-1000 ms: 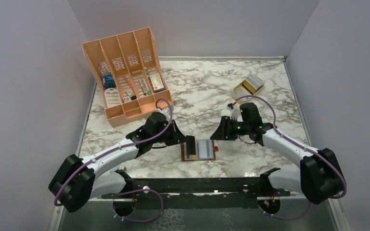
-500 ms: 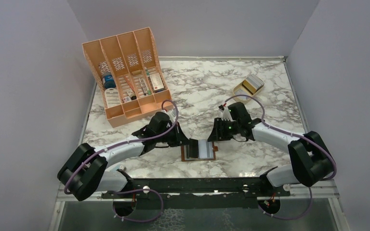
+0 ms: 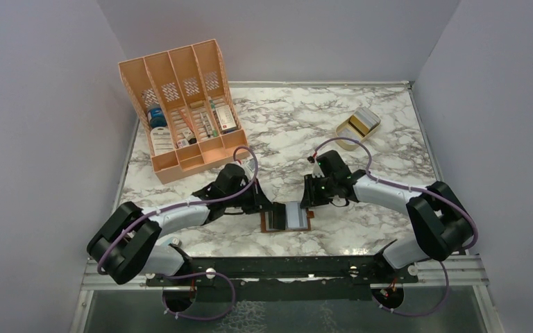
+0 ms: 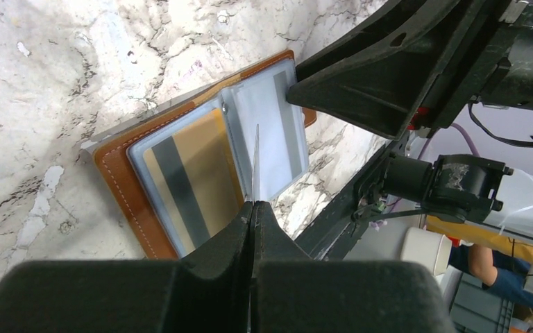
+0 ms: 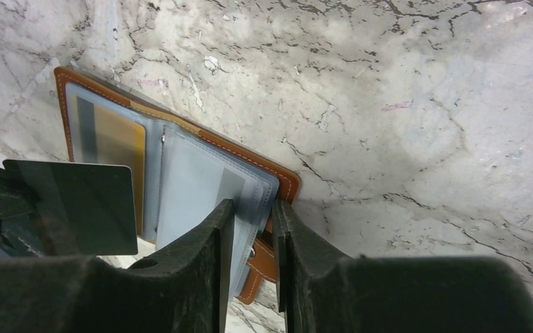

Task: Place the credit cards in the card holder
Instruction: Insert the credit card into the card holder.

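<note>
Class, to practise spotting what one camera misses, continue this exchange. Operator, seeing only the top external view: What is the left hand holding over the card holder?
Observer: The left hand is shut on one dark-faced credit card, held on edge above the open card holder.
Operator: Is anything stored yet?
Observer: Yes, a gold card with a dark stripe sits inside the holder.
Operator: And the right hand?
Observer: It straddles the holder's outer edge, jaws narrowly apart; whether it grips anything I cannot tell.
</note>
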Tool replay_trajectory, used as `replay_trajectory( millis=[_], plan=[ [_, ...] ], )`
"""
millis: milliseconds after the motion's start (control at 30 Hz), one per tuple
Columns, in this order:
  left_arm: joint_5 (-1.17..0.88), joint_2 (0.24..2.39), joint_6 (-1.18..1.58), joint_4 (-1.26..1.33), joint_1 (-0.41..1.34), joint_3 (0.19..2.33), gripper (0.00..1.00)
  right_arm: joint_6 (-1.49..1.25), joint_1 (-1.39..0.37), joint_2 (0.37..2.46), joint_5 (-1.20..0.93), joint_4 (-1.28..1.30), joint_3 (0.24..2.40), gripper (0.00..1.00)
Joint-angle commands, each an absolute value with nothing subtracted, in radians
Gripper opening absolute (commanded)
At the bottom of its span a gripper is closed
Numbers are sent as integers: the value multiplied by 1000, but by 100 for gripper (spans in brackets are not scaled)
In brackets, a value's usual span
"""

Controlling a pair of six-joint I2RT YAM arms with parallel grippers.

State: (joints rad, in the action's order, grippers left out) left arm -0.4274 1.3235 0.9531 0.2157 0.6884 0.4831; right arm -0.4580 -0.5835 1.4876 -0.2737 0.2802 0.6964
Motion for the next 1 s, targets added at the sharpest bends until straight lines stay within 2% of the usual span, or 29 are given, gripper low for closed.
replay_trajectory(
  millis=[0, 133, 467, 800, 967],
  plan=[
    [-438, 1343, 961, 261, 683, 472, 0, -436, -591, 1509, -169, 319, 693, 25],
    [-447, 1364, 975, 278, 681, 471, 0, -439, -592, 1502, -175, 308, 688, 22],
    [-469, 1378, 1011, 293, 681, 474, 0, -452, -598, 1478, -217, 276, 666, 22],
    [-489, 1405, 1061, 298, 677, 474, 0, -467, -607, 1393, -230, 289, 643, 28],
    [-498, 1425, 1056, 311, 674, 476, 0, -464, -608, 1394, -243, 284, 641, 29]
  ],
)
